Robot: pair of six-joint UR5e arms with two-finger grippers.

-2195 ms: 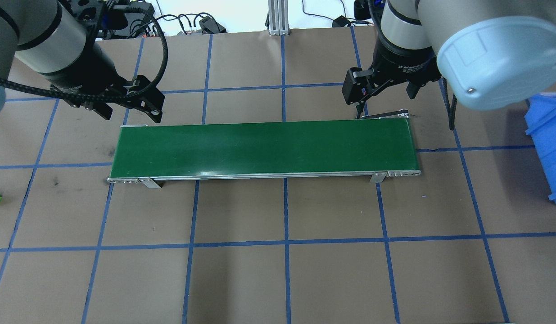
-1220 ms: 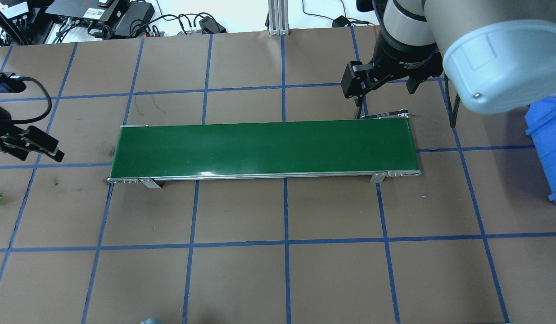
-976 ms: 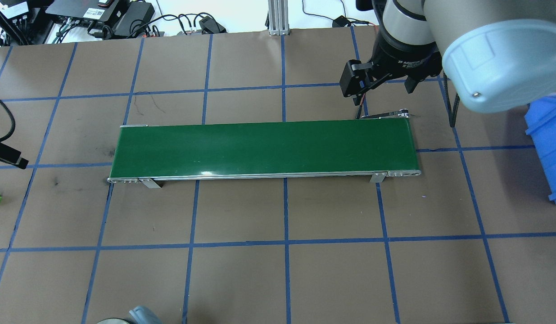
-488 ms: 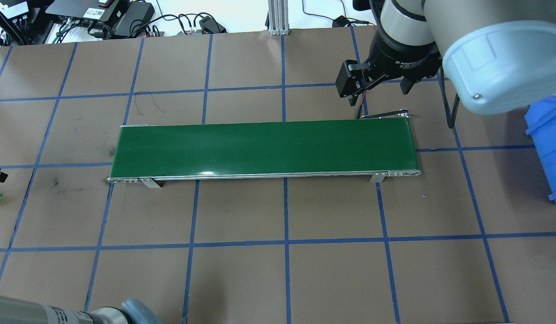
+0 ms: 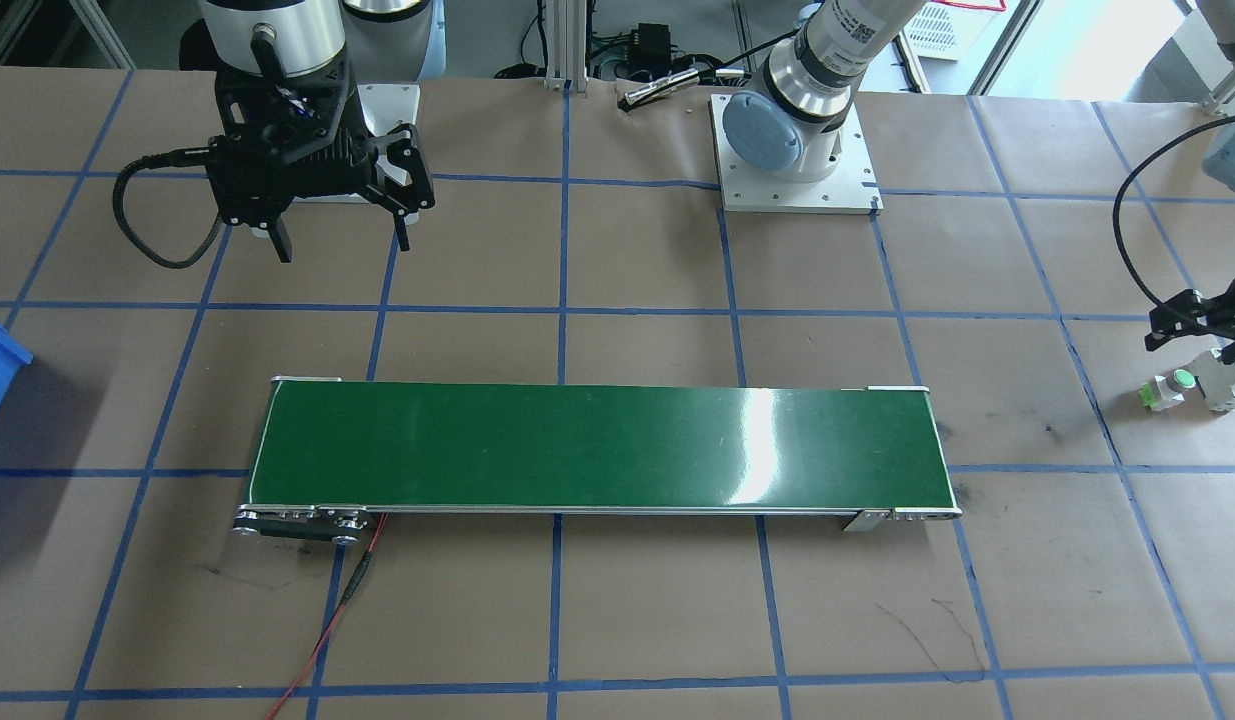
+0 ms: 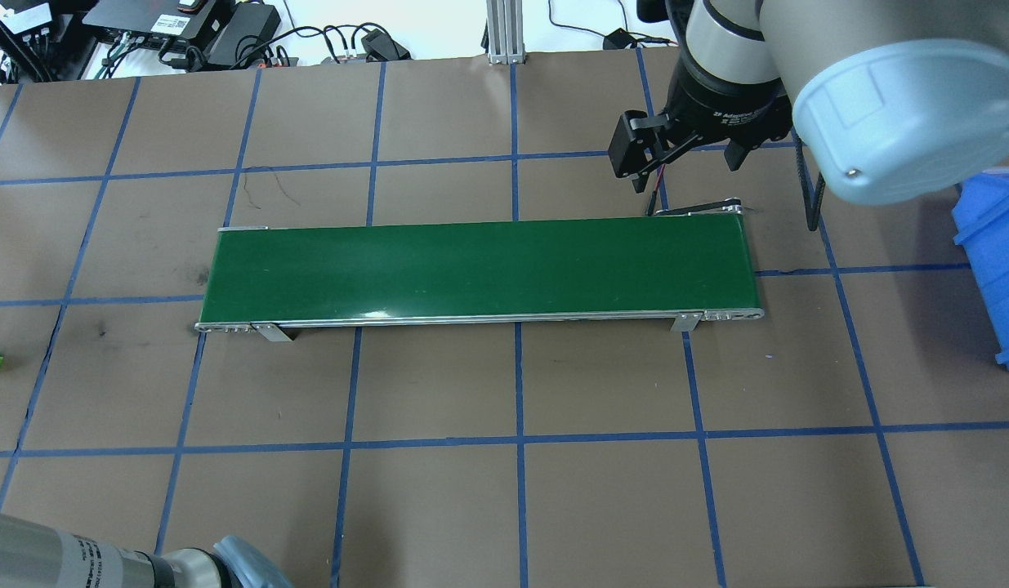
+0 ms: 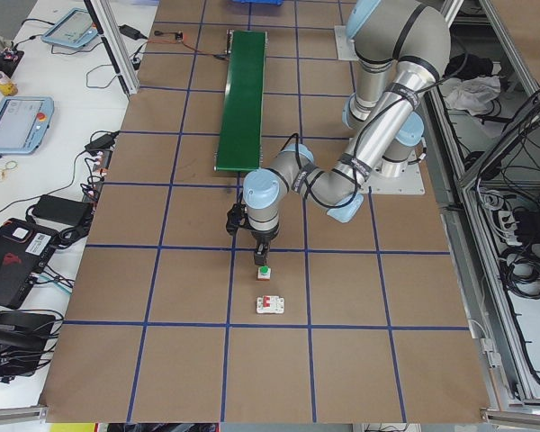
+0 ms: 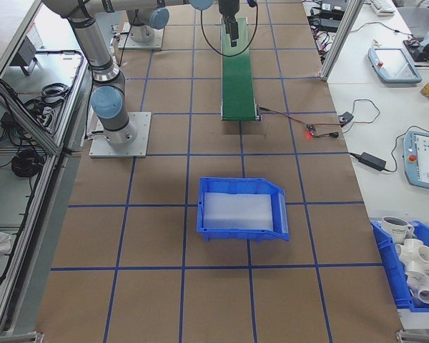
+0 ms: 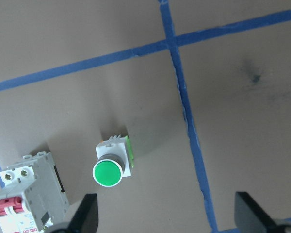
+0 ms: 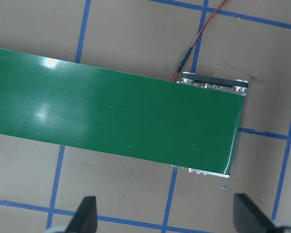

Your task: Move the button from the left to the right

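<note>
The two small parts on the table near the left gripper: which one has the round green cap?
The button, the smaller part. It lies apart from the white breaker, which has a red switch instead of a cap.

Button (image 9: 109, 166): round green cap on white/grey body w/ green tab, cap facing up, resting on brown worktop (image 9: 223, 121). White breaker (image 9: 26, 191) just beside, at its 8 o'clock.

Both claws gape: left claw (image 9: 165, 221) low, right claw (image 6: 682, 155) seemingly raised.
</note>
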